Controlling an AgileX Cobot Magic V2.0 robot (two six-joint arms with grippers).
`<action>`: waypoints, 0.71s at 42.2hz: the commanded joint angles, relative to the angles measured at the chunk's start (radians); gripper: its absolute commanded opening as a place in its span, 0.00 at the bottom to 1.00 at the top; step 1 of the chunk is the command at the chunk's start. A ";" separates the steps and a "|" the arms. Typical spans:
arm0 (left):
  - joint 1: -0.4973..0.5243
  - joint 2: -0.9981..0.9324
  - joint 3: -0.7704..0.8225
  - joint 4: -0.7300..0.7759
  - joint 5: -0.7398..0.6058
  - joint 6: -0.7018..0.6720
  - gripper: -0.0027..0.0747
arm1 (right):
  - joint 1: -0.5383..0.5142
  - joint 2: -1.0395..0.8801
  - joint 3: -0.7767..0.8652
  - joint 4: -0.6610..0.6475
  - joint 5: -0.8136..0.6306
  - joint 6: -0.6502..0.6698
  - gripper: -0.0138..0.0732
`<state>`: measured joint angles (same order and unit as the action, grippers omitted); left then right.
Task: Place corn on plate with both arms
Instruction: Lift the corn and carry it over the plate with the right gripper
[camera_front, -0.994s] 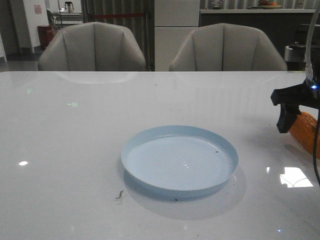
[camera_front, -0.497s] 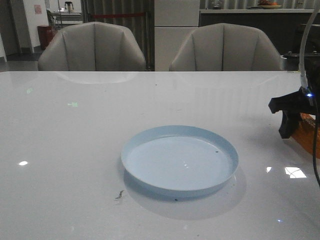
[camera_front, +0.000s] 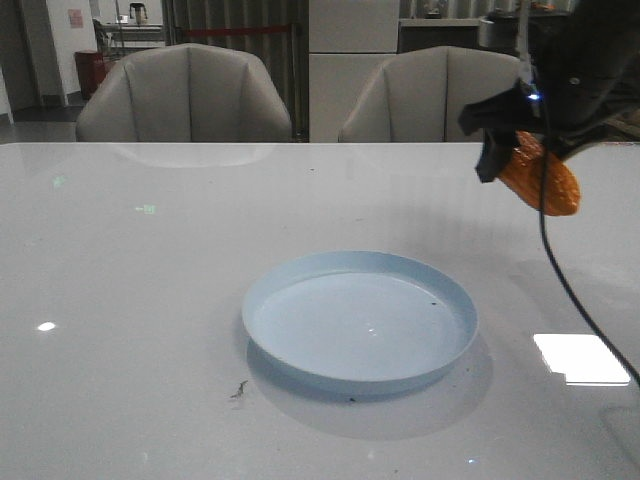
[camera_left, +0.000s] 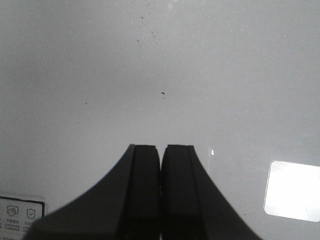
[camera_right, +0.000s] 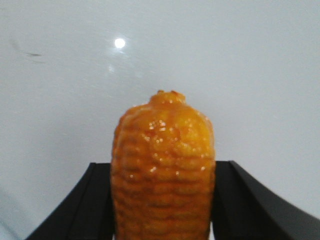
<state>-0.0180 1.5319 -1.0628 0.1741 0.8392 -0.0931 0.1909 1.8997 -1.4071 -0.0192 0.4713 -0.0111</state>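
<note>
Corn (camera_front: 540, 172) clamped lengthwise in right tool (camera_front: 515, 150), aloft beyond and right of plate (camera_front: 300, 285) for clearance over its rim. Left tool (camera_left: 161, 192) pressed together, empty, above bare tabletop (camera_front: 150, 300), seemingly idle.

Glossy white table (camera_front: 150, 300), pale-blue plate (camera_front: 300, 300) resting on it near centre
</note>
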 joint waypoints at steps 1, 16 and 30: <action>0.001 -0.043 -0.024 -0.003 -0.021 -0.012 0.15 | 0.068 -0.051 -0.053 -0.006 -0.026 -0.014 0.39; 0.001 -0.043 -0.024 -0.005 -0.025 -0.012 0.15 | 0.305 -0.014 -0.053 -0.006 0.078 -0.068 0.39; 0.001 -0.043 -0.024 -0.011 -0.027 -0.012 0.15 | 0.352 0.038 -0.051 -0.002 0.133 -0.074 0.39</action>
<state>-0.0180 1.5319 -1.0628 0.1654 0.8392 -0.0931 0.5441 1.9916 -1.4283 -0.0192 0.6321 -0.0734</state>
